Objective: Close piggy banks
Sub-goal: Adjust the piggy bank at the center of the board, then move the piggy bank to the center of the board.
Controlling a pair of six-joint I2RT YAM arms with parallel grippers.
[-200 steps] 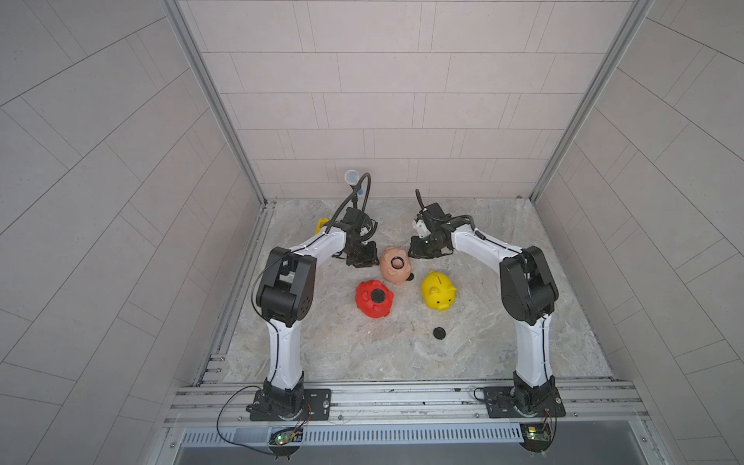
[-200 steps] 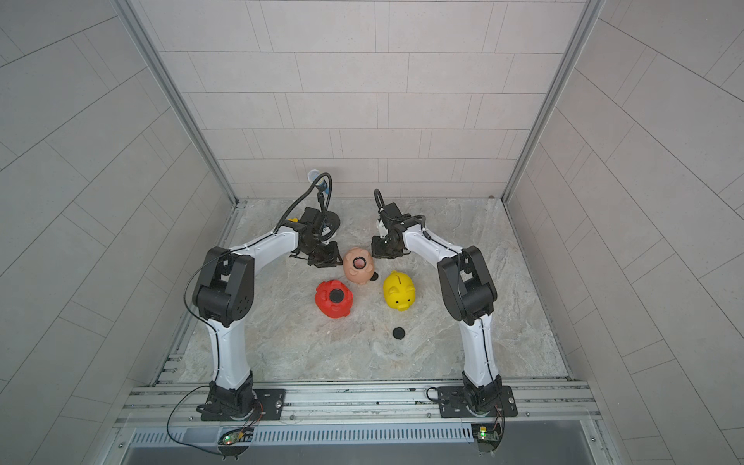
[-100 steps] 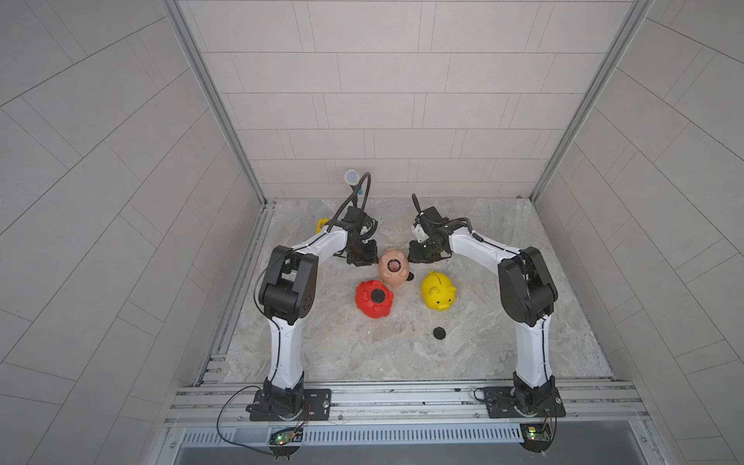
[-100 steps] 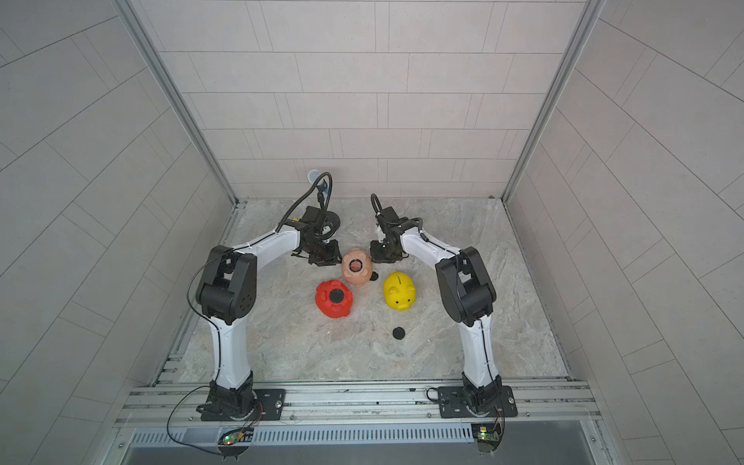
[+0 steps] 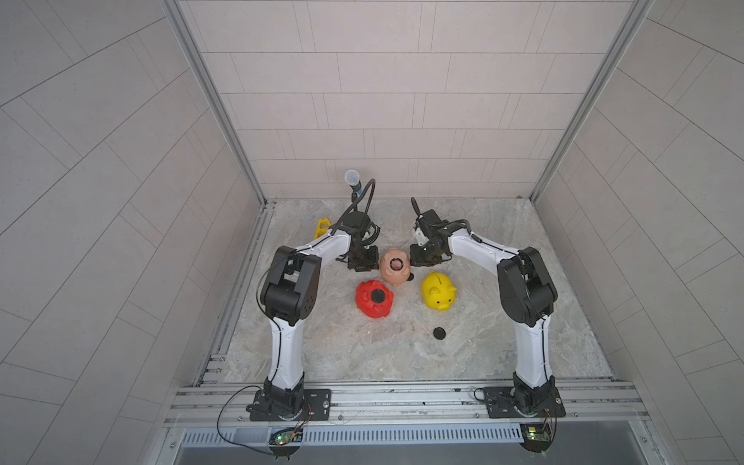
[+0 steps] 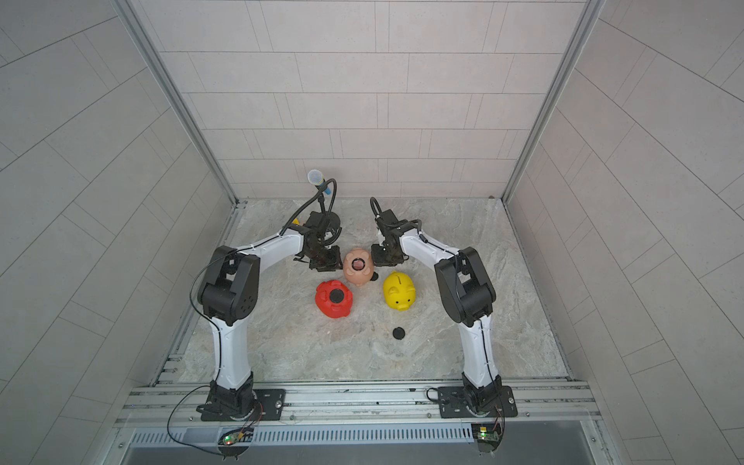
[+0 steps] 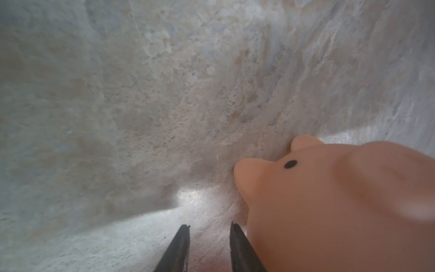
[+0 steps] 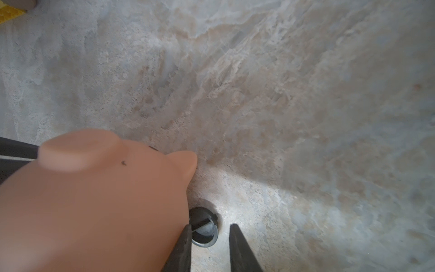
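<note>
We are seeing very little change over the last second: the right gripper [image 5: 420, 259] is edging in toward the peach-pink pig [image 5: 396, 273], the left gripper [image 5: 364, 263] is staying close on that pig's other side, and all 3 pigs are lying where they were on the table [image 5: 503, 322]. The peach-pink pig is lying on its back between the 2 grippers, its round belly hole facing up and open in both top views. In the left wrist view the left gripper's fingers [image 7: 182, 245] are standing slightly apart with only bare table between them, and the pig's flank [image 7: 341, 212] is sitting right against 1 finger; we cannot tell whether they are touching. In the right wrist view the right gripper's fingers [image 8: 237, 247] are likewise slightly apart and clamping nothing, with the pig [image 8: 94, 200] pressing up beside 1 of them. The red pig [image 5: 368, 308] is lying belly-up nearer the robot's base, a black plug [image 5: 377, 296] filling its hole. The yellow pig [image 5: 438, 290] is standing upright, well clear of both grippers. A 2nd plug [image 8: 203, 226] is lying on the table, half hidden by the peach-pink pig, just past the right fingertips. A 3rd plug [image 5: 439, 333] is lying alone, nearer the base.
</note>
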